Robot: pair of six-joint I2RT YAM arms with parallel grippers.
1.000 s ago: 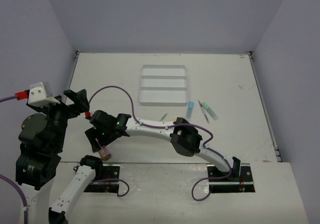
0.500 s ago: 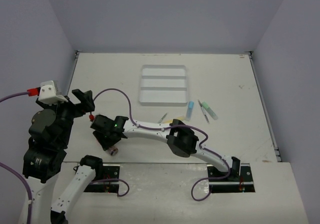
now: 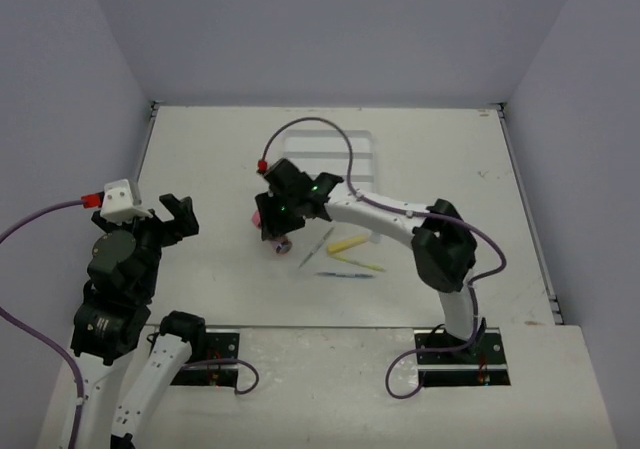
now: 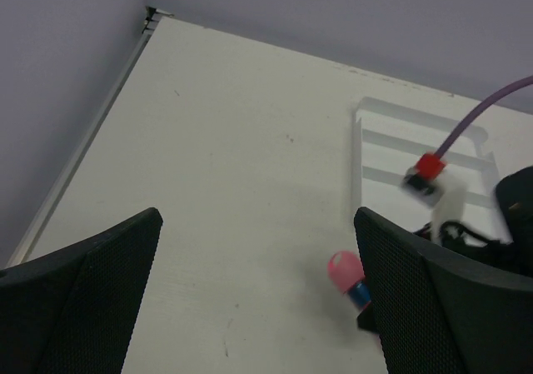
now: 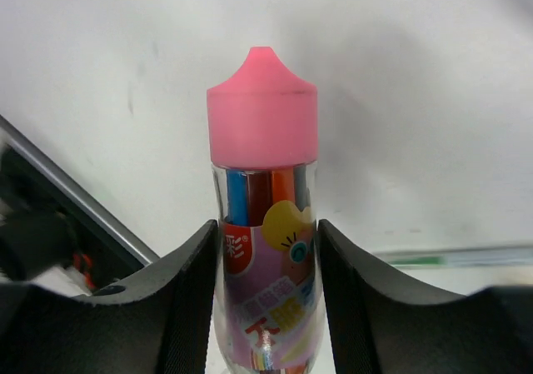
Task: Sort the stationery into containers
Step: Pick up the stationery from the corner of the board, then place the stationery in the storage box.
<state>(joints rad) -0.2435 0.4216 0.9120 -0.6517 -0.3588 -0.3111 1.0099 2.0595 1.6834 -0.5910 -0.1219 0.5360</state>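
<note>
Right wrist: your right end effector (image 5: 265, 307) clamps tube (image 5: 262, 132), pink cap protruding. Carry over tray (image 3: 362, 155), align with one compartment, lower before release; left end effector (image 4: 258, 299) gapes, empty.

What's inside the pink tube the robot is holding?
Through the clear band under the pink cap, the pink tube shows blue, dark red and orange sticks. Its label hides everything lower down.

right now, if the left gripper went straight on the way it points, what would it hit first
Most likely bare table. The left gripper, jaws open, aims at plain surface; the pink tube and the white tray are off to its right. Depth is hard to judge.
</note>
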